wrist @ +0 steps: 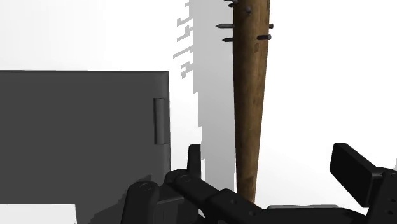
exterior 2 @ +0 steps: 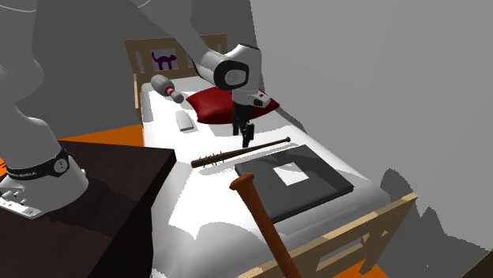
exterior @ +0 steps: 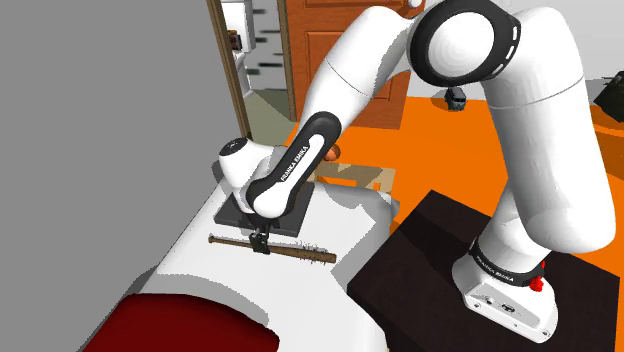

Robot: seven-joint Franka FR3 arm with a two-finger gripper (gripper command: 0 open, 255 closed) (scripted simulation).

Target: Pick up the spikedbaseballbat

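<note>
Just one spiked bat (wrist: 249, 95), one white bed (exterior: 200, 272), one tool (exterior: 262, 246), fingers (wrist: 348, 172) apart astride the bat

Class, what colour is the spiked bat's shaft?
Brown, wood-grained; the long spiked bat shows best in the wrist view.

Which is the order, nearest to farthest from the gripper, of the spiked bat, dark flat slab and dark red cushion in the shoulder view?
1. Spiked bat, right beneath the open gripper.
2. Dark flat slab, just beyond, partly under the arm.
3. Dark red cushion, far off at the view's lower left.
</note>
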